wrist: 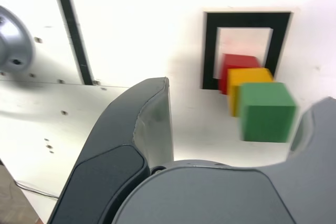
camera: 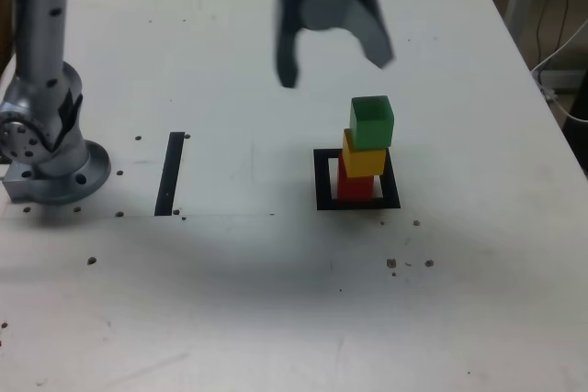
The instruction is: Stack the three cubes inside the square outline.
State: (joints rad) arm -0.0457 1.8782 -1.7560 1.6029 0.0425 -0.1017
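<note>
The three cubes stand as one tower inside the square outline (camera: pixel 322 181): red cube (camera: pixel 355 185) at the bottom, yellow cube (camera: pixel 364 158) on it, green cube (camera: pixel 371 122) on top, each set a little askew. My gripper (camera: pixel 335 61) hangs open above the tower, towards the exterior view's left, touching nothing. The wrist view looks down past the open gripper (wrist: pixel 244 95) at the green cube (wrist: pixel 266 111), yellow cube (wrist: pixel 251 76), red cube (wrist: pixel 239 61) and the outline (wrist: pixel 211 51). Nothing sits between the fingers.
A straight black strip (camera: pixel 170 173) (wrist: pixel 73 30) lies on the white table towards the exterior view's left. The arm's grey base (camera: pixel 46 144) (wrist: pixel 10 45) stands at the far left edge. Cables (camera: pixel 560 71) hang beyond the table's right edge.
</note>
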